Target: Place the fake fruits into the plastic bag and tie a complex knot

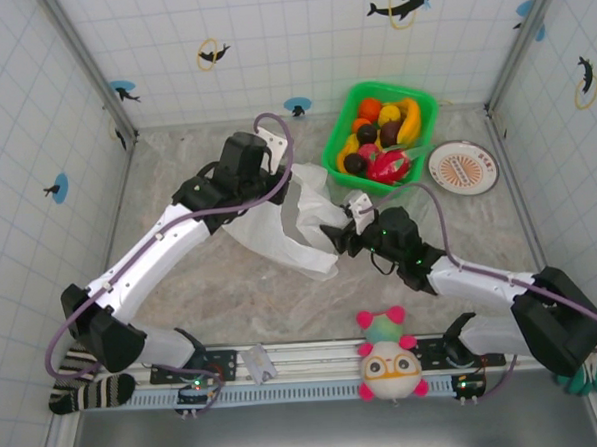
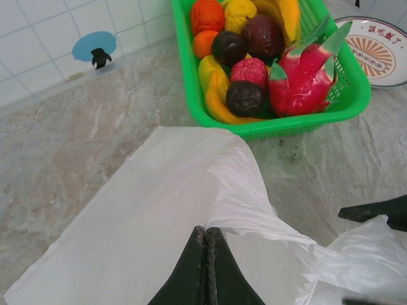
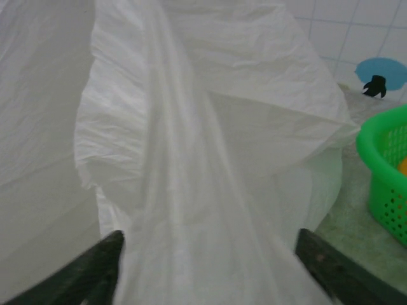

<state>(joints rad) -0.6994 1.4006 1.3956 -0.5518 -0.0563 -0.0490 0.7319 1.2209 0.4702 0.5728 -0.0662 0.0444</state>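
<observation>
Partly veiled by the plastic bag (image 3: pixel 191 127), right fingers (image 3: pixel 89 270) gape wide; left fingers (image 2: pixel 191 270) pinch its film.

1. You're looking at a robot test cell, most likely in a lab: white tiled walls (image 1: pixel 299 43) close in a small stone-patterned table (image 1: pixel 232 297).
2. Metal corner posts (image 1: pixel 79 57) frame it like a booth.
3. Two robot arms (image 1: pixel 150 256) are bolted to a metal rail (image 1: pixel 306 361) at your edge.
4. Sea-animal stickers (image 1: pixel 403 2) dot the walls.
</observation>
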